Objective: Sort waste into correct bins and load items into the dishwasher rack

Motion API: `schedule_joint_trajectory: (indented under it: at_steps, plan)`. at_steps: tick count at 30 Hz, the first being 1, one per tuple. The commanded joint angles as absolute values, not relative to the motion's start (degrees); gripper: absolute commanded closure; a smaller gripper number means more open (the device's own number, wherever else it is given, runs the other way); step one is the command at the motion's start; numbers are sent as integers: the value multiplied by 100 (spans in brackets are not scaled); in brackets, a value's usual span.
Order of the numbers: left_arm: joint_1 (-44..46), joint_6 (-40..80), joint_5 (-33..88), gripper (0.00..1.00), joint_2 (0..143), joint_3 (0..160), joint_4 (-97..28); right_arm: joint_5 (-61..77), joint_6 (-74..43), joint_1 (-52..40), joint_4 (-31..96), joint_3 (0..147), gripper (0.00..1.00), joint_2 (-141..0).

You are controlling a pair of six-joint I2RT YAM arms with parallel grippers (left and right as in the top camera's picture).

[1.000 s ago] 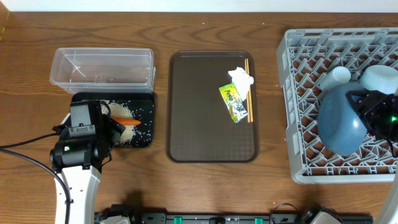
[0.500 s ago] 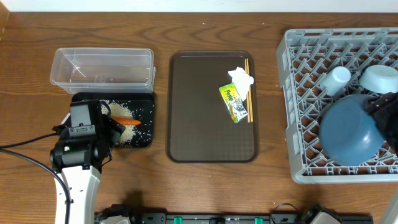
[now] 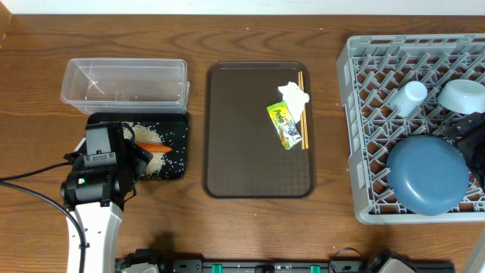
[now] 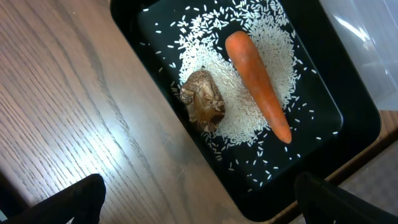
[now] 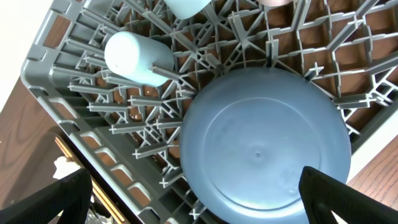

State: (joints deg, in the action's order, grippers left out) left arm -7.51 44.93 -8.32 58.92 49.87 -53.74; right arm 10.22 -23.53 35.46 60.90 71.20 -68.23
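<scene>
Overhead, the plate [image 3: 428, 173] is seen lying in the near right part of the rack [image 3: 364, 129], apparently underside up across the pegs, with a cup [image 3: 409, 97] and a bowl [image 3: 462, 95] lodged behind it. The right gripper [image 3: 466, 129] is poised just above the plate, and in the right wrist view its fingers are spread wide with nothing held between them, so the loading of the plate is judged done. The left gripper [image 4: 199, 199] is likewise spread and empty, held over the black tray [image 4: 348, 118], where a carrot [image 4: 258, 84] and a brown lump [image 4: 203, 99] lie on scattered rice [image 4: 249, 37]; the clear tub [image 3: 125, 83] is set just behind it. A tissue [image 3: 294, 94], a wrapper [image 3: 284, 123] and chopsticks [image 3: 301, 106] are left on the serving tray [image 3: 242, 152]. For the next move, the right arm would probably need to be raised clear of the pegs and brought across to that tray; a low, careful pinch is called for, since the chopsticks are thin, lie flat and touch the wrapper. Everything is set on a brown wood-grain table [image 3: 189, 227]; of the room only a pale strip along the far edge is shown.
</scene>
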Motion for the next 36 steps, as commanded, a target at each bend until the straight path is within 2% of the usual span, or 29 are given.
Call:
schedule_joint_trajectory:
  at_steps: [1,10,18,27,32,36]
  plan:
    - [-781,4416,-902,2,5872,5059,-5393,1066,-2202,3524,6112,7253,1,-6770]
    - [-781,4416,-904,2,5872,5059,-5393,2790,-1573,2943,5961,7352,3,-6405]
    - [-781,4416,-902,2,5872,5059,-5393,2838,-1575,906,5391,7349,5,-6401]
    - [-781,4416,-902,2,5872,5059,-5393,1033,-1579,-1804,4497,7349,10,-7306]
    - [-781,4416,-904,2,5872,5059,-5393,486,-1588,-2689,4018,7349,10,-8160]
    - [-781,4416,-902,2,5872,5059,-5393,82,-1935,-2993,3824,7349,5,-8637]
